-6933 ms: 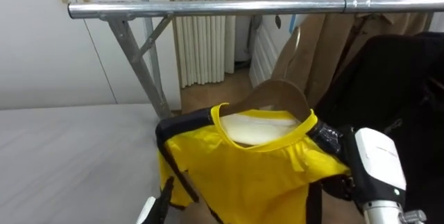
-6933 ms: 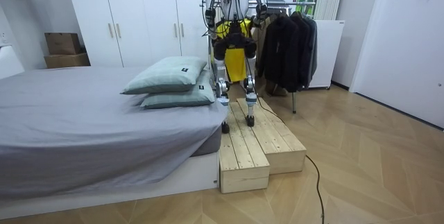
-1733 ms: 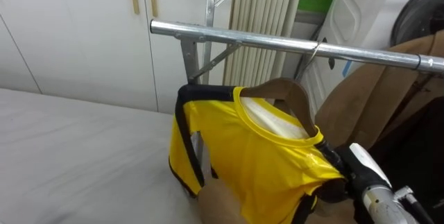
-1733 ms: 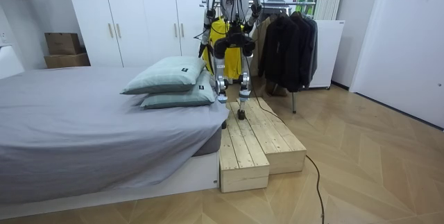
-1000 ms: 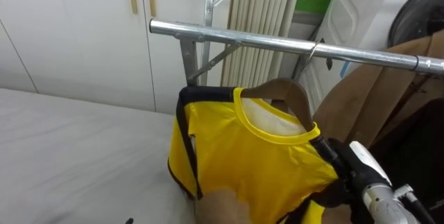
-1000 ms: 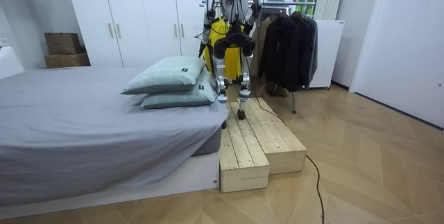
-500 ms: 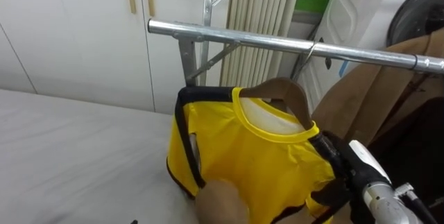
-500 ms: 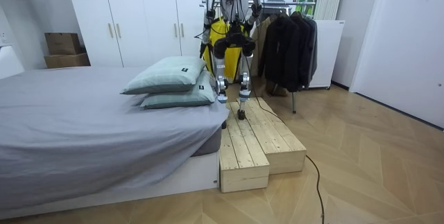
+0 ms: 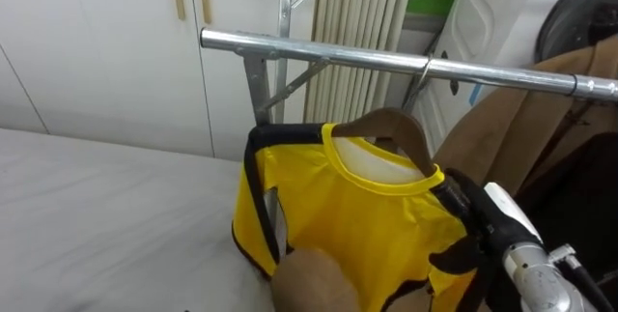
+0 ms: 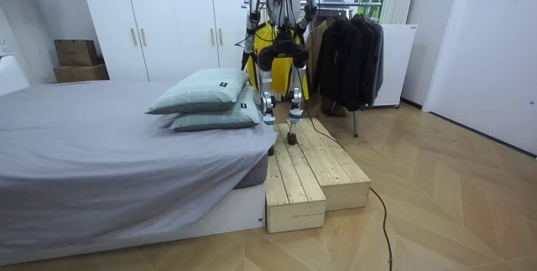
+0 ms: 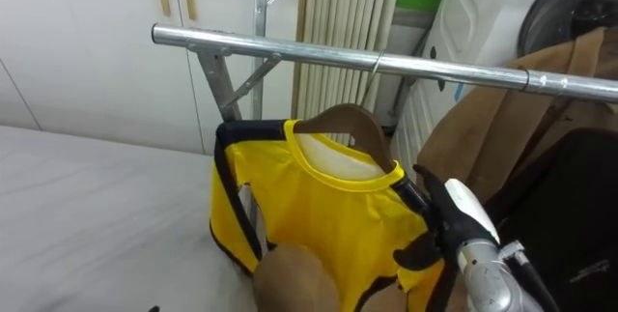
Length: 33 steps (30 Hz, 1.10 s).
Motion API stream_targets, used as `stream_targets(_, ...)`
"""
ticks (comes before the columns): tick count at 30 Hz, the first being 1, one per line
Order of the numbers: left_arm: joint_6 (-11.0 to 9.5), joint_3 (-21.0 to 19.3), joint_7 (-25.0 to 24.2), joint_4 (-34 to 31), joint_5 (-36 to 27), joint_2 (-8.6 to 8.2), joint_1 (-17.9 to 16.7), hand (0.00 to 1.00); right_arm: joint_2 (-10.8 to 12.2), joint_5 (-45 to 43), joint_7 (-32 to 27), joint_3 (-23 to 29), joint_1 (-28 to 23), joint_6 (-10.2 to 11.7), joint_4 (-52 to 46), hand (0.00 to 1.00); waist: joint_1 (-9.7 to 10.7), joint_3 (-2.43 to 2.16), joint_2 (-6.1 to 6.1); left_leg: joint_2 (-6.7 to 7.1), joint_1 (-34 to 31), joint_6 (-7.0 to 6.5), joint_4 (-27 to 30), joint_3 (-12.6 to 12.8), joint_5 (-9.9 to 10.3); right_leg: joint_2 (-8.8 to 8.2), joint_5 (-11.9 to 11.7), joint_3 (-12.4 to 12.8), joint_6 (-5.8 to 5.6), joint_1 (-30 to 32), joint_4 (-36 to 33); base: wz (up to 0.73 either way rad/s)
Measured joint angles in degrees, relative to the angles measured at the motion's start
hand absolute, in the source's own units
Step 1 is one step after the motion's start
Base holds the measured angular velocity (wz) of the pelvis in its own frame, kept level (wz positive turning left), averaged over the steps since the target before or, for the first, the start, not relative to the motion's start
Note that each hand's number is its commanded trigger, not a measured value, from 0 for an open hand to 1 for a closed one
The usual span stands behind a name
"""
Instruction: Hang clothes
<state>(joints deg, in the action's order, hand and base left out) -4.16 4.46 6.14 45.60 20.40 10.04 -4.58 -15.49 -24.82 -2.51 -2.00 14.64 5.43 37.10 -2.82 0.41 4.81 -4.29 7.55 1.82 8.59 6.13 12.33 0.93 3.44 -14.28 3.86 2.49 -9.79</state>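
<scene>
Below the metal rail [image 9: 367,58] hangs the yellow shirt [image 9: 348,215] on a wooden hanger [image 9: 391,124], whose wire hook reaches up to the rail; whether it rests over the rail I cannot tell; the right hand [image 9: 465,217] has its dark fingers open beside the shirt's shoulder at the hanger's end; a tan coat [image 9: 521,128] hangs just beside on the same rail; the robot stands on a wooden platform [image 10: 315,166] beside the bed [image 10: 101,153].
</scene>
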Motion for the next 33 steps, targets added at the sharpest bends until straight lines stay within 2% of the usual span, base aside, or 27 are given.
stream_targets(6,0.02,-0.28,1.19,-0.11,0.06,-0.15,0.12,0.0,-0.01,0.08,-1.99,0.78,-0.48,0.08,-7.38,0.0,1.49,-0.15,-0.36,0.02,-0.48,0.0,0.02,-0.06,0.0,0.21,-0.08,0.17,0.07,0.5,-0.05,0.0)
stream_targets(8,0.02,-0.24,2.03,-0.01,0.02,-0.45,0.16,0.0,-0.07,1.99,-3.58,1.43,-0.8,0.75,-9.76,0.0,2.21,-0.38,-0.6,0.02,-0.2,0.0,0.05,-0.06,0.0,0.23,-0.08,0.16,0.07,0.24,-0.06,0.0)
stream_targets(11,0.01,-0.33,2.48,0.09,0.11,-0.49,0.18,0.0,-0.06,4.7,-4.05,2.66,-2.93,1.48,-12.37,0.0,2.63,-0.4,-0.67,0.02,0.1,0.0,0.04,0.15,0.0,0.17,-0.06,0.38,0.05,0.02,0.01,-0.02)
stream_targets(17,0.13,-0.34,2.09,1.08,0.12,-0.43,-0.16,0.0,-0.09,9.06,-4.38,5.71,-5.48,1.4,-13.14,0.0,3.09,-0.38,-0.69,0.02,0.09,0.0,-0.02,1.67,0.0,0.32,-0.05,1.62,0.03,0.67,-0.27,-0.1)
stream_targets(20,0.13,-0.34,2.08,1.06,0.18,-0.42,-0.34,0.0,-0.1,9.21,-4.52,6.06,-6.47,1.4,-13.39,0.0,4.01,-0.39,-0.79,-0.03,0.11,0.01,-0.41,1.71,0.02,0.48,-0.05,1.79,0.03,0.77,-0.13,0.0)
stream_targets(27,0.02,-0.32,2.1,1.03,0.18,-0.3,-1.51,0.0,-0.15,14.51,-4.45,6.09,-8.82,1.42,-13.3,0.0,4.55,-0.65,-1.36,-0.16,0.69,0.01,-0.86,2.67,0.02,1.01,-0.17,2.79,0.08,0.79,-0.08,-0.07)
stream_targets(33,-0.44,-0.29,3.45,2.78,0.58,-0.14,-2.6,0.0,0.37,21.16,-3.97,6.04,-14.12,1.51,-12.71,0.0,4.47,-0.39,-1.85,-0.2,1.05,0.01,-0.91,3.28,0.02,1.16,-0.15,3.26,0.06,0.63,0.14,-0.04)
